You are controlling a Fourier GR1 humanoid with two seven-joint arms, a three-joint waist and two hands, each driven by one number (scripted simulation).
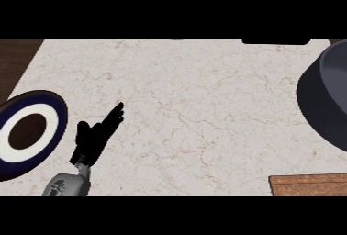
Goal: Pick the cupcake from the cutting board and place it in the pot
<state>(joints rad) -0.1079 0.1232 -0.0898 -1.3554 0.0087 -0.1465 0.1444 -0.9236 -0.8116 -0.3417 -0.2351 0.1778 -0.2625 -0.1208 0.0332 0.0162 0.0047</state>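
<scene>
Cupcake first: you cannot see it. Only a corner of the cutting board (308, 184) shows at the lower right edge of the head view, and that visible strip of brown board is bare. The cupcake may sit on the part cut off by the edge, but nothing here proves it.

Take the pot (325, 98) as your landmark. It is the dark grey vessel cut off by the right edge, and the board corner lies just below it. Well to the left of the pot, across bare marble counter (203, 105), your left hand (95, 135) rests released, fingers straight and pointing up and to the right, holding nothing. Further left again, far from the pot, a dark blue plate (27, 131) with a white ring and brown centre runs off the left edge. Your right hand is out of view, so you cannot say whether it is clenched or grasping anything.

Risks, as a judgement only:
1. With the cupcake and right hand both outside the view, any grasp would go unseen, and you could close beside the cupcake or tip it over.
2. The pot wall looks tall; a low carry from the board could strike the rim.
3. The left hand is far from both pot and board, so reaching across with it would be long and awkward.

No brand, label or writing is readable anywhere.
</scene>
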